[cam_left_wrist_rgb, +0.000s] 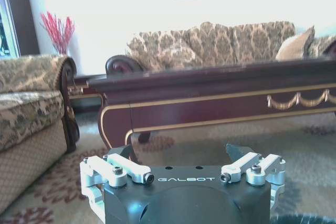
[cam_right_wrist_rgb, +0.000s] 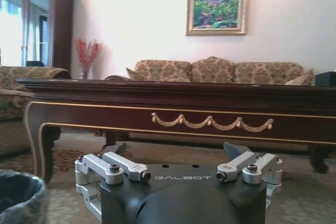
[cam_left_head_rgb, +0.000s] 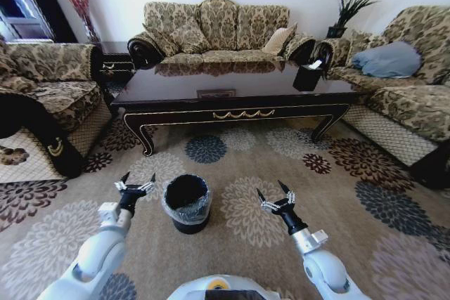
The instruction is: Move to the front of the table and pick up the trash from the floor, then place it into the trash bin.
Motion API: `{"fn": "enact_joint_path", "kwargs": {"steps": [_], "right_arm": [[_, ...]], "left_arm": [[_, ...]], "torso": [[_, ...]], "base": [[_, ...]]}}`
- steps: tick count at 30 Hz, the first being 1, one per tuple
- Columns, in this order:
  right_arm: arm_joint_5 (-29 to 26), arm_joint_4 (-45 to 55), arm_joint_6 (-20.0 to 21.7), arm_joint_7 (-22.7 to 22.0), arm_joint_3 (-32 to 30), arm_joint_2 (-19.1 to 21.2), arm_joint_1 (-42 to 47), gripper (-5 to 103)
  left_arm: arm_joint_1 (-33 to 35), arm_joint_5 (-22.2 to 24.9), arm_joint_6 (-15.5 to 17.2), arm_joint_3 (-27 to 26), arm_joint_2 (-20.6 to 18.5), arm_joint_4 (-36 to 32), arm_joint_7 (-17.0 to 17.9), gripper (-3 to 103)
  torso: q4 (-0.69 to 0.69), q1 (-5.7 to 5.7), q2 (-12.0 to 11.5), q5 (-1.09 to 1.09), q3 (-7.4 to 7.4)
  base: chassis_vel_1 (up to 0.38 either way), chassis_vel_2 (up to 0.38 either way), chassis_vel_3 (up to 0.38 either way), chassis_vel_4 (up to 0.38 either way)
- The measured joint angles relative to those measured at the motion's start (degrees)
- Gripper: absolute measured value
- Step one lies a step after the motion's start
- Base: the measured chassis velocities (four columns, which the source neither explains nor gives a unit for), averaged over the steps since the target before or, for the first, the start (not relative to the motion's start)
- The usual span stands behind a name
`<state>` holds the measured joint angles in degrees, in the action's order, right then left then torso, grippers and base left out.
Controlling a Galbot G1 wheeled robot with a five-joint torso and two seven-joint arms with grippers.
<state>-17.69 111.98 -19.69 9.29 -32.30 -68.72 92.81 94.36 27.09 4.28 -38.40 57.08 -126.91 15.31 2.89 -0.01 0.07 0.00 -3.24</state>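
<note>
From the head view, the bin [cam_left_head_rgb: 187, 203] stands on the carpet [cam_left_head_rgb: 337, 194] between the two grippers, just beside the left gripper [cam_left_head_rgb: 137, 179] and a little apart from the right gripper [cam_left_head_rgb: 274, 192]. Both grippers hang over the carpet with fingers spread and grasp nothing. The table [cam_left_head_rgb: 232, 96] is beyond them. The right wrist view adds a framed painting [cam_right_wrist_rgb: 216, 11] above the sofa [cam_right_wrist_rgb: 220, 71] and a cabinet [cam_right_wrist_rgb: 34, 22].

White arms, black silver-linked hands, GALBOT lettering
</note>
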Motion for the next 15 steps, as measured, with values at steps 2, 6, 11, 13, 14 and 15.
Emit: {"fn": "enact_joint_path", "kwargs": {"steps": [2,6,11,13,14,15], "right_arm": [[1.56,-0.25,-0.69,0.03,-1.72,-2.18,0.60,100],[2.95,-0.93,-1.39,-0.30,-3.75,-3.85,1.20,100],[2.59,-1.95,-1.09,-0.98,-3.96,-3.31,-0.25,100],[1.71,-3.04,-0.69,-1.21,-3.34,-2.24,-1.44,100],[1.71,-3.04,-0.69,-1.21,-3.34,-2.24,-1.44,100],[1.50,-3.54,-0.65,-1.24,-3.12,-1.80,-1.92,100]], "left_arm": [[3.00,-0.43,-1.72,-1.53,0.51,-1.66,-1.56,100],[7.79,-3.61,-6.02,-2.26,1.43,-2.85,-4.30,100],[13.16,-7.13,-9.97,-1.77,4.11,-2.94,-6.59,100],[14.83,-8.30,-11.17,-1.07,5.17,-2.93,-6.96,100],[14.83,-8.30,-11.17,-1.07,5.17,-2.93,-6.96,100],[15.32,-8.64,-11.56,-0.94,5.55,-3.02,-7.08,100]], "torso": [[-0.01,0.00,0.00,0.00,0.00],[0.02,0.00,0.00,0.00,0.00],[-0.03,0.00,0.00,0.00,0.00],[-0.01,0.00,0.00,0.00,0.00],[-0.01,0.00,0.00,0.00,0.00],[-0.01,0.00,0.00,0.00,0.00]], "base": [[0.000,0.000,0.000,0.000],[0.000,0.000,0.000,0.000],[0.000,0.000,0.000,0.000],[0.000,0.000,0.000,0.000],[0.000,0.000,0.000,0.000],[0.000,0.000,0.000,0.000]]}}
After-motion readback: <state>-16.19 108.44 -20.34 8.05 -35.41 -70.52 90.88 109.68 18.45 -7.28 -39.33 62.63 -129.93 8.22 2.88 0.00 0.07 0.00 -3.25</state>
